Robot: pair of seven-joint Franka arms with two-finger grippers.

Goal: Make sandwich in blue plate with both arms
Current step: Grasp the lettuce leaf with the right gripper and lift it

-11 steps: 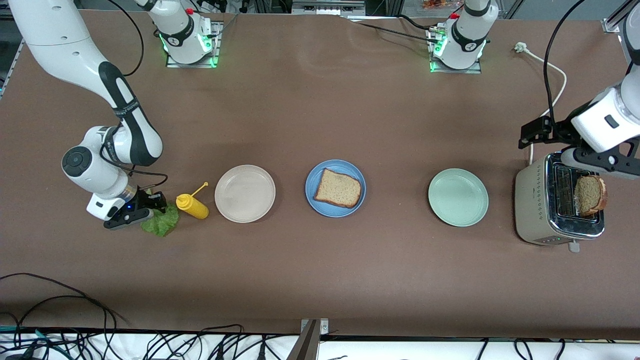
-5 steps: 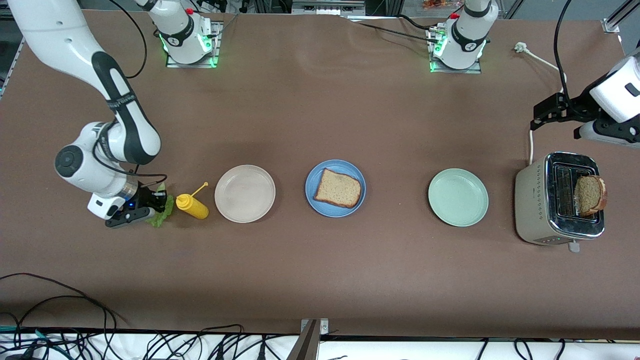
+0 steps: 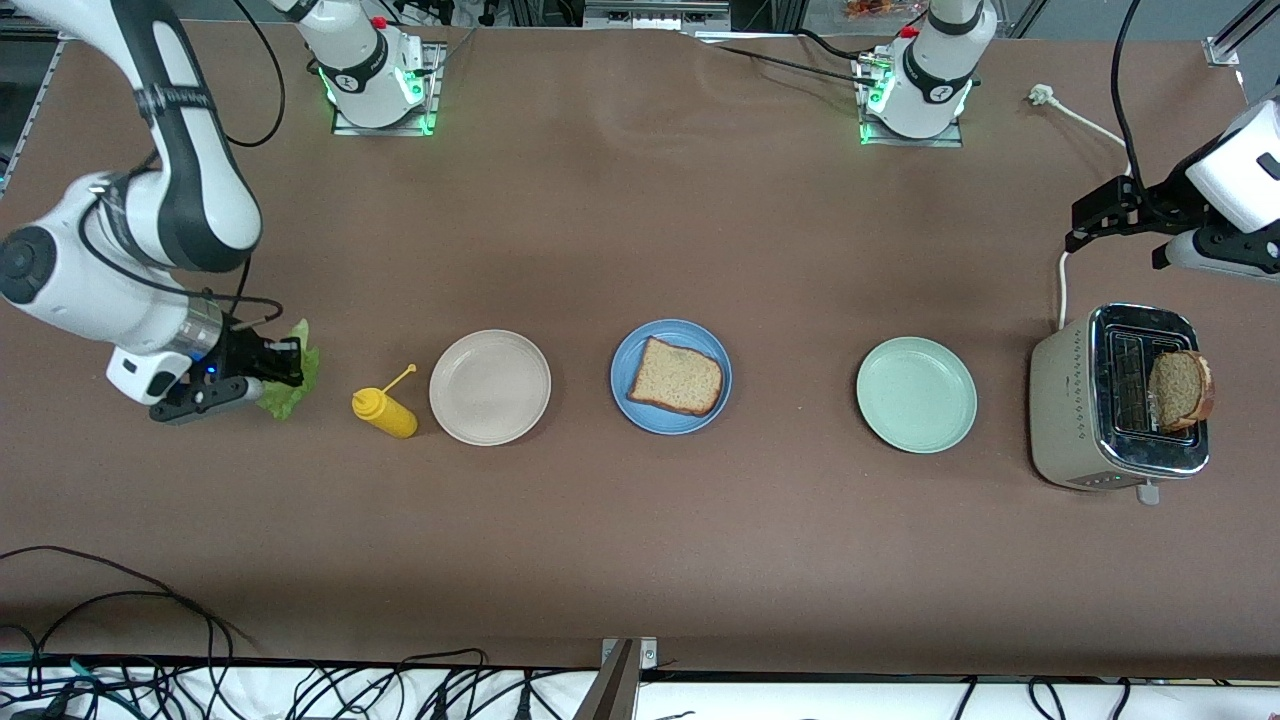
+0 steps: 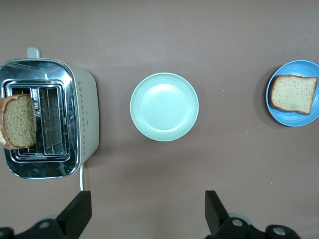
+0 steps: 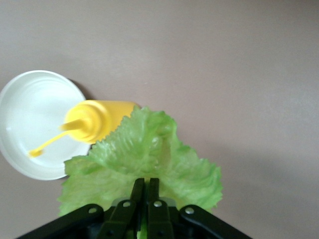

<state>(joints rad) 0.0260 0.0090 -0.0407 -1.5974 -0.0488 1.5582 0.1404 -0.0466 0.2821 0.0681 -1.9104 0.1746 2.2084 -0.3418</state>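
The right gripper is clenched on a frilly green lettuce leaf, lifted over the table at the right arm's end; in the right wrist view the two fingers meet on the leaf's edge and the rest of the leaf hangs free. Below it in that view are a yellow squeeze bottle and part of the beige plate. On the table the yellow bottle stands upright just beside the beige plate, between that plate and the held leaf. The blue plate sits mid-table with one slice of brown bread lying flat on it, well apart from the lettuce. Toward the left arm's end come a pale green plate and then a toaster, with a second bread slice standing up out of the slot nearer the table's end. The left gripper hangs over bare table close to the toaster, fingers released and holding nothing; its wrist view shows the two fingertips spread wide. Wide bare strips of table run along the plates on both sides, and black cables trail over the edge nearest the front camera. No readable writing shows on the bottle, plates or toaster.
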